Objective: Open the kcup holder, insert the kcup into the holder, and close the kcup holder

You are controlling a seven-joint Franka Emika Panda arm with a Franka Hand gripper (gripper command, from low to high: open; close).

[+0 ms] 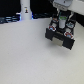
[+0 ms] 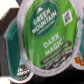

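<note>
Kcup (image 2: 47, 37) one, green lid; kcup holder (image 1: 61, 36) one; fingers (image 1: 62, 22) grip unclear.

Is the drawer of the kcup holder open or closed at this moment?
Open. In the exterior view the kcup holder has a drawer pulled out toward the camera, below the gripper.

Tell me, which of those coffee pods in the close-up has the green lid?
The kcup in the middle, its green lid reading Green Mountain Dark Magic. Its neighbours show only a teal edge, a dark lid and an orange patch.
</note>
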